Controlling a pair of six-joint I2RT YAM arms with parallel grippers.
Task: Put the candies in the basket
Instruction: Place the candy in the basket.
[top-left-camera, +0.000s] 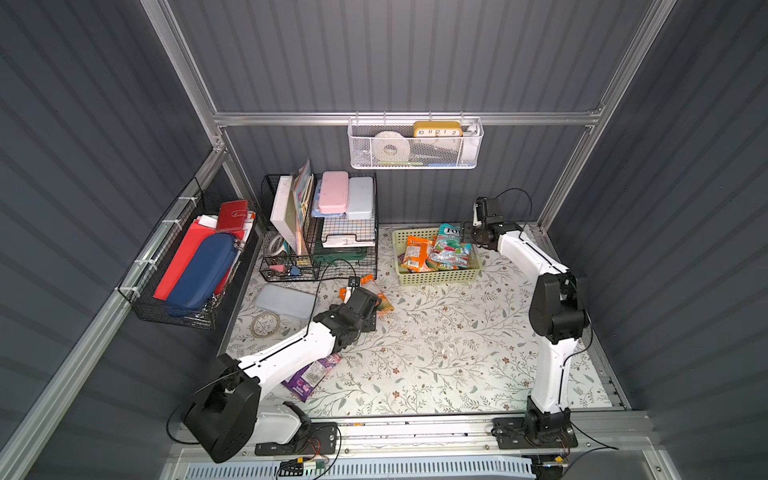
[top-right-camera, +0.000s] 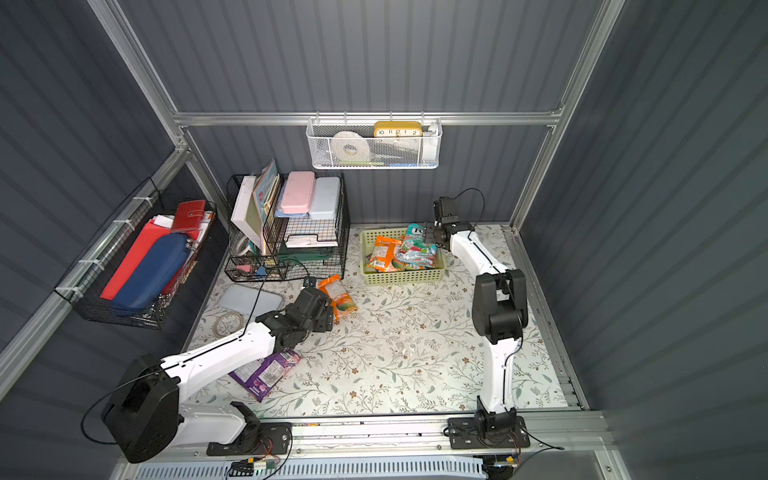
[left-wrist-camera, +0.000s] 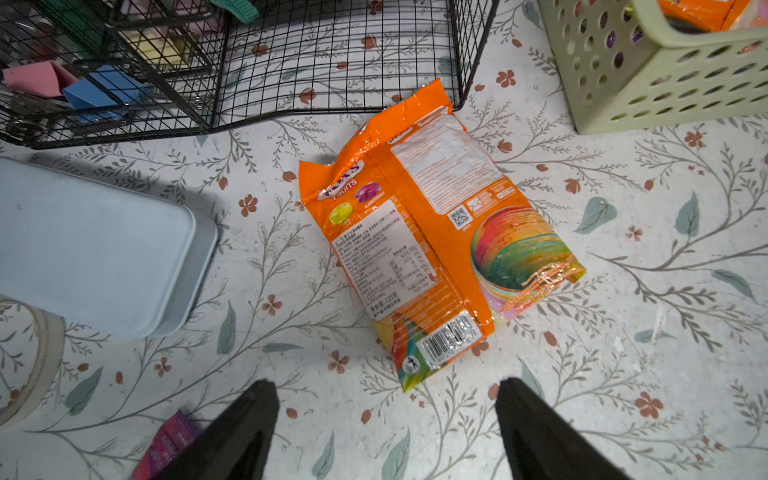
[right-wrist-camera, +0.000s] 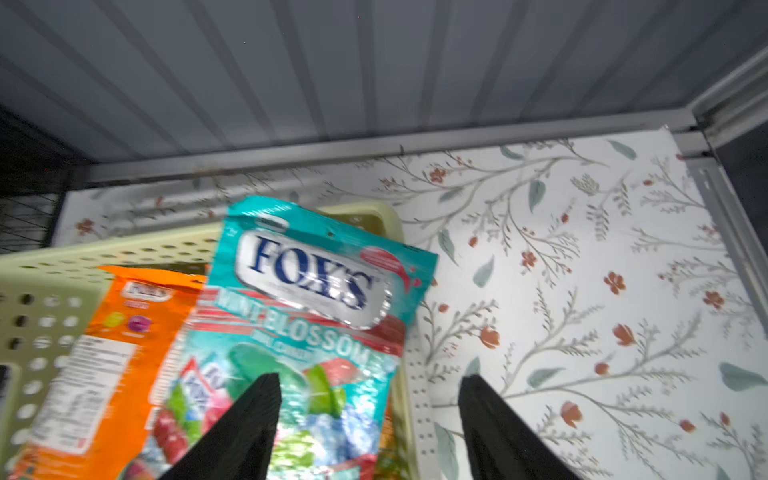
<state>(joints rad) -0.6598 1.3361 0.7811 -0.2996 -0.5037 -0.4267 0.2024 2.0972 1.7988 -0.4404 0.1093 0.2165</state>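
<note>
we're in a booth of dark grey ribbed wall panels framed with aluminium rails, and underfoot is a white tabletop sheet printed with leafy twigs and small red flowers. at the back of that sheet, towards the right rear corner, sits the shallow pale yellow-green perforated plastic basket. inside it, the glossy teal fox's candy bag pokes its top over the rim and overlaps an orange candy bag. the right gripper hangs over that rim, fingers spread apart and gripping nothing, one above the teal bag and one above bare sheet outside the basket.

over to the left gripper: spread wide, empty, above the sheet. a second orange candy bag lies flat just ahead, its top end beside the foot of the black wire desk organiser. a purple candy bag lies partly under the left arm.

a pale blue flat tin and a roll of tape rest near the sheet's left edge. a white metal mesh basket hangs on the rear rail, a black wire basket on the left wall.
</note>
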